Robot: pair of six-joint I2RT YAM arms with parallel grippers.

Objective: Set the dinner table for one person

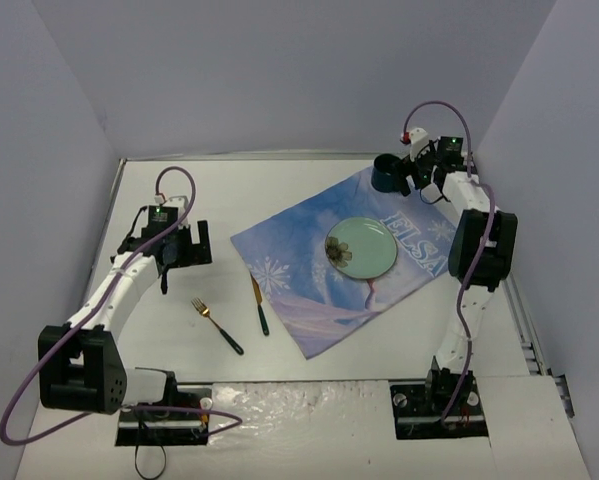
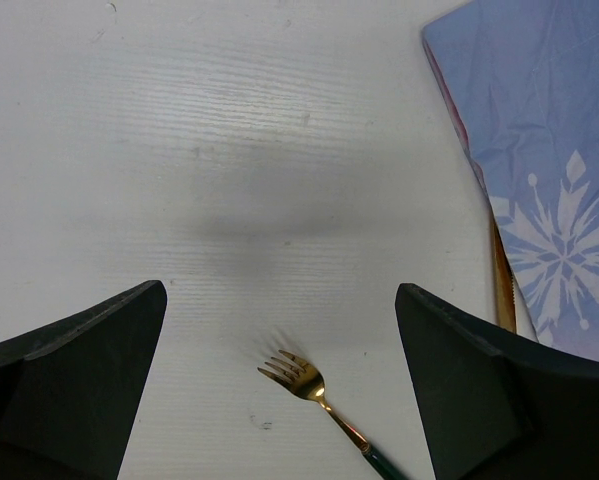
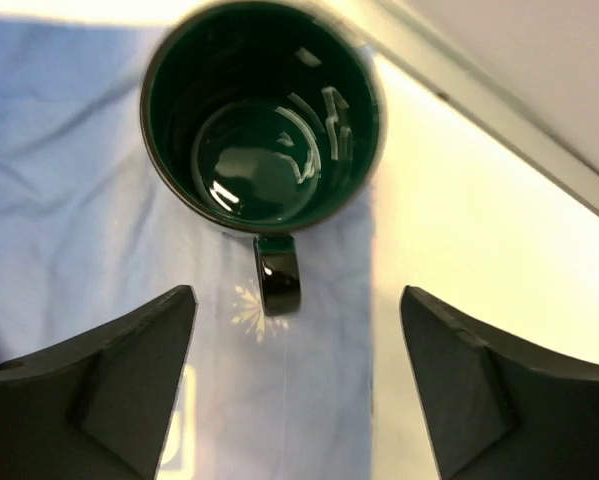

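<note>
White dinner table (image 1: 229, 190), empty green mug (image 3: 264, 110) on blue cloth (image 1: 299, 240); left gripper (image 2: 279, 300), right gripper (image 3: 297, 297) spread.

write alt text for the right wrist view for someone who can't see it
An empty dark green mug stands upright on a blue printed cloth, seen from above, its handle pointing toward the camera. The right gripper is open near the handle, touching nothing; the white dinner table shows at right.
</note>
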